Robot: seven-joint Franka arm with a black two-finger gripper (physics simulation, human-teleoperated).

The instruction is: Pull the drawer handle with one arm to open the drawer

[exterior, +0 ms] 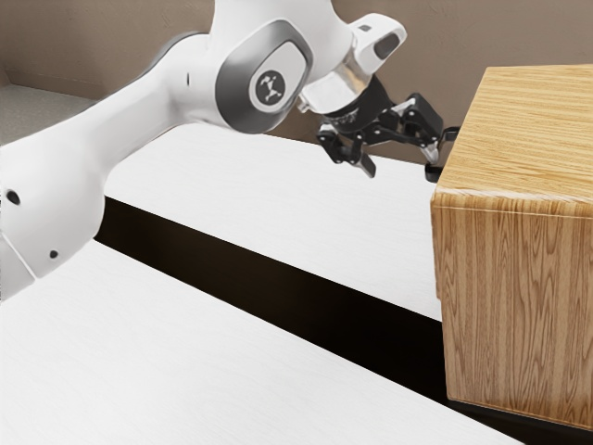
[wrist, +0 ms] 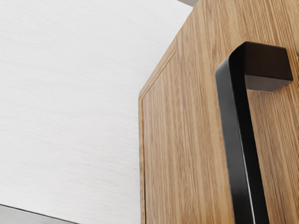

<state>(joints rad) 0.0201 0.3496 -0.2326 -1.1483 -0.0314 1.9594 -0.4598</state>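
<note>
Exterior view first, then wrist view: the approach step, with nothing gripped.
In the exterior view my jaws stand wide open and empty above the white bench [exterior: 278,204], close to the wooden cabinet [exterior: 519,232], where the black handle [exterior: 433,172] juts from its front edge; I cannot tell whether a finger touches it. In the wrist view the handle [wrist: 238,140] runs as a long bar on the drawer front [wrist: 182,154], which looks flush. Next, I judge, I should straddle the bar, close on it and pull straight back.

drawer [exterior: 519,232] on table [exterior: 278,204] | handle [wrist: 238,140] on its front | tool [exterior: 398,153] seemingly beside handle
</note>
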